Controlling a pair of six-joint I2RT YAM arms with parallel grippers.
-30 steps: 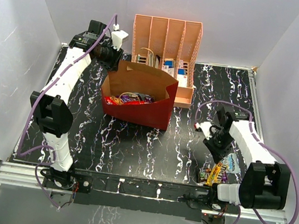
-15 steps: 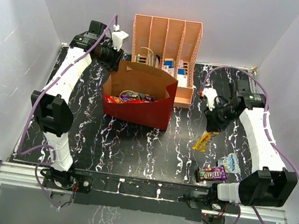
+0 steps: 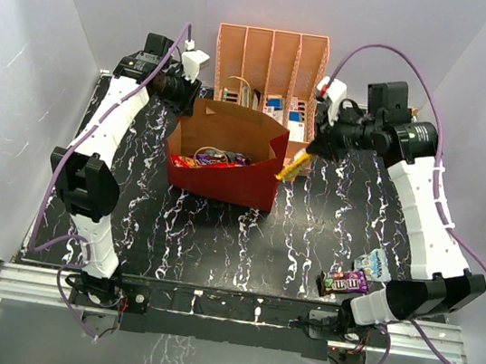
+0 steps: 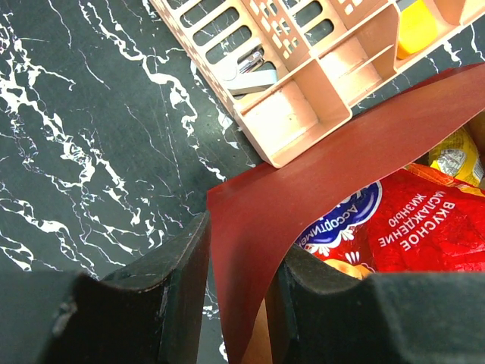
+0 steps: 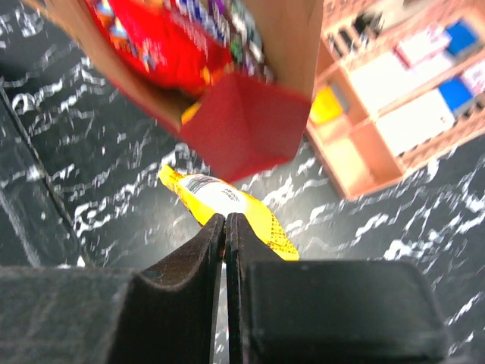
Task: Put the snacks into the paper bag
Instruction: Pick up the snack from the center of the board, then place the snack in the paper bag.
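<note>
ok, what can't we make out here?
- Top view: lower contents of the dark-red paper bag, hidden by its walls.
- Right wrist view: print on the yellow snack packet, blurred; its near end hidden inside the right gripper.
- Top view: small blue-grey pouch, too small to read.

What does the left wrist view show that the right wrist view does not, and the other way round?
Only the left wrist view: the left tool partly open around the red wall of the paper bag. Only the right wrist view: the right tool holding a yellow packet outside the bag, near its corner, and blue-white boxes in the peach organizer. Both: the paper bag, the red chip bag inside it, the organizer and the black marbled table.
</note>
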